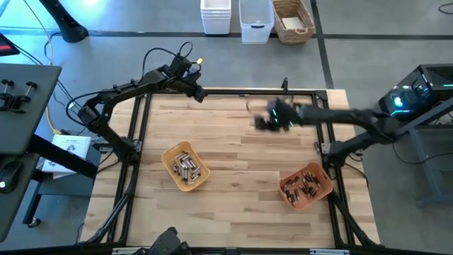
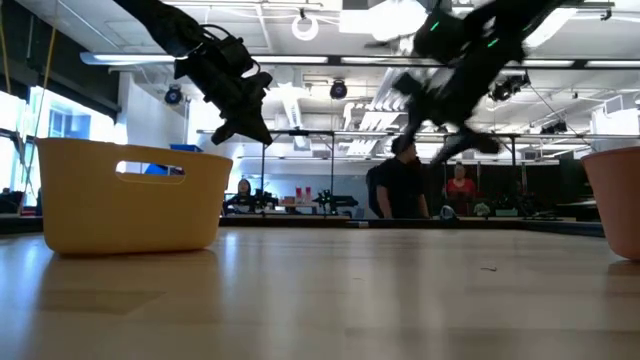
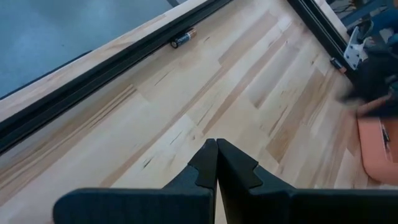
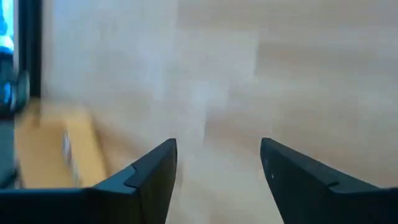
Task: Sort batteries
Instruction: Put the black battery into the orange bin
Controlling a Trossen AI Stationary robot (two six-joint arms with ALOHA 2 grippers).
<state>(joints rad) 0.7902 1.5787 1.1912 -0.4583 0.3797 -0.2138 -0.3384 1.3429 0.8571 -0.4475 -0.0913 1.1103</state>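
Silvery batteries [image 1: 185, 168] fill a yellow tray [image 1: 172, 157] at the near left of the table. Dark batteries [image 1: 303, 185] lie in an orange tray [image 1: 322, 190] at the near right. One dark, copper-tipped battery [image 3: 183, 38] lies on the wood against the far frame rail. My left gripper [image 3: 216, 163] is shut and hangs over the far left corner, holding nothing. My right gripper [image 4: 217, 148] is open above the far middle of the table [image 1: 263, 120], with only bare wood between its fingers. It is blurred in the high and low views.
A black frame rail [image 1: 233, 91] borders the table. Two white bins [image 1: 216, 15] [image 1: 255, 21] and a wicker basket [image 1: 293, 20] stand on the floor beyond the far edge. Bare wood lies between the two trays. People [image 2: 400, 185] are in the room behind.
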